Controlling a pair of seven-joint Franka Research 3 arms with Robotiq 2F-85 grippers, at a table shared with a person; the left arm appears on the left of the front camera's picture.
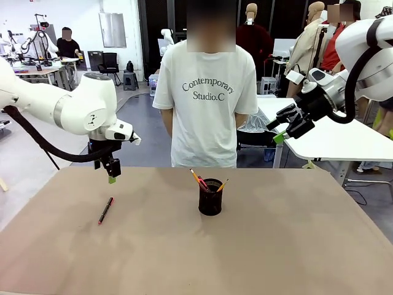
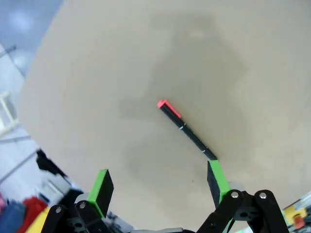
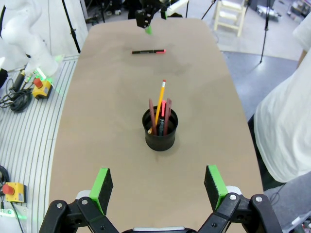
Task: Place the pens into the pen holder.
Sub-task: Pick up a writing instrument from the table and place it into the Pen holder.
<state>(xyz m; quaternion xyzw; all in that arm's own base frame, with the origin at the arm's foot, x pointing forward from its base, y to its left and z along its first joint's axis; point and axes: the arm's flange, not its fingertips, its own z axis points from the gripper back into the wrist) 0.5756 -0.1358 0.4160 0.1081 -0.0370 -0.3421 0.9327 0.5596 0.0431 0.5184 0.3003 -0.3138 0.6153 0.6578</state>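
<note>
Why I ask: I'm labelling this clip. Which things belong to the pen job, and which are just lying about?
Job: loose red pen; pen holder; pencil and other pens standing in it.
Just about: yellow button box; cables.

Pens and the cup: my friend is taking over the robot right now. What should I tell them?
Left claw: open, empty, hanging above the table close to the red pen.
Right claw: open, empty, raised high off to the right.
The red pen lies flat on the table, left of the pen holder.
Done: the yellow pencil and a few other pens stand in the pen holder.
Left: pick up the red pen and drop it in.
</note>
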